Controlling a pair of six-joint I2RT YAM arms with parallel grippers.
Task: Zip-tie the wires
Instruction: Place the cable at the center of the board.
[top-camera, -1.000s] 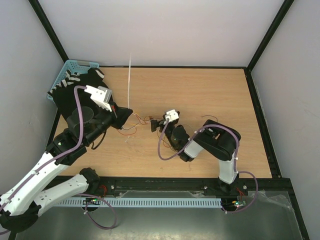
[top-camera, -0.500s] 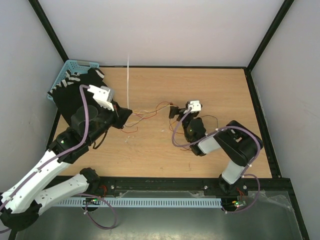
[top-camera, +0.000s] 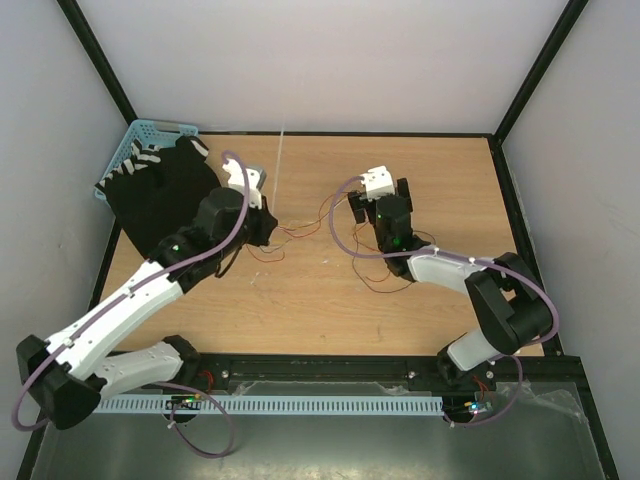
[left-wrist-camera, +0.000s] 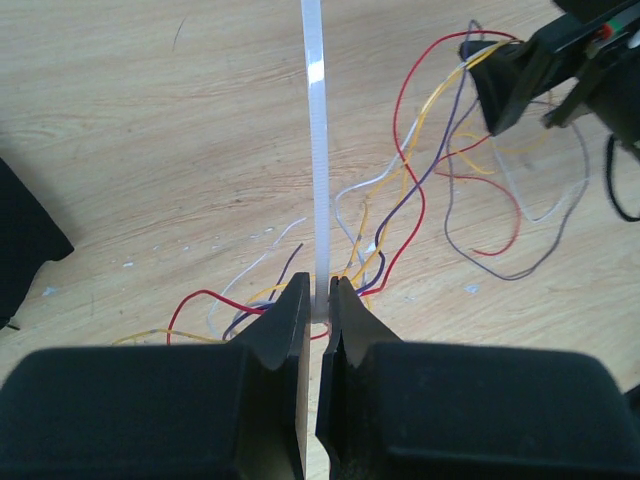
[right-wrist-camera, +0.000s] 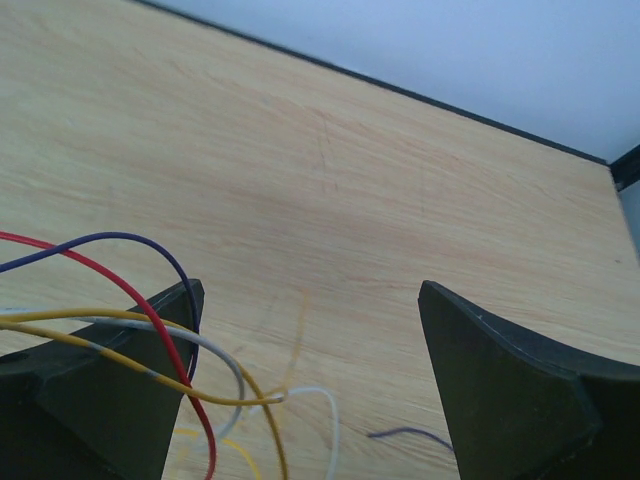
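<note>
Item: wires (left-wrist-camera: 372, 255), thin strands in red, yellow, purple and whitish, recorded as a loose tangle lying on the wooden desk (top-camera: 300, 290) near its middle, between the two arms. Item: zip tie (left-wrist-camera: 316, 150), a narrow white strip, seen rising straight away from the left tool (left-wrist-camera: 318, 295) and passing over the near part of the tangle. The left tool is noted as clenched on the zip tie, its two dark jaws pressed against the strip's lower end with only the strip between them. Item: right tool (right-wrist-camera: 310, 300), noted as released, its jaws spread wide apart with bare desk visible between them; several strands are seen crossing in front of one finger (right-wrist-camera: 110, 390), and nothing is pinched. In the overhead view the right tool is placed at the far right end of the tangle, the left tool at its left end. Item: blue basket (top-camera: 135, 140), set at the far left corner of the desk.
</note>
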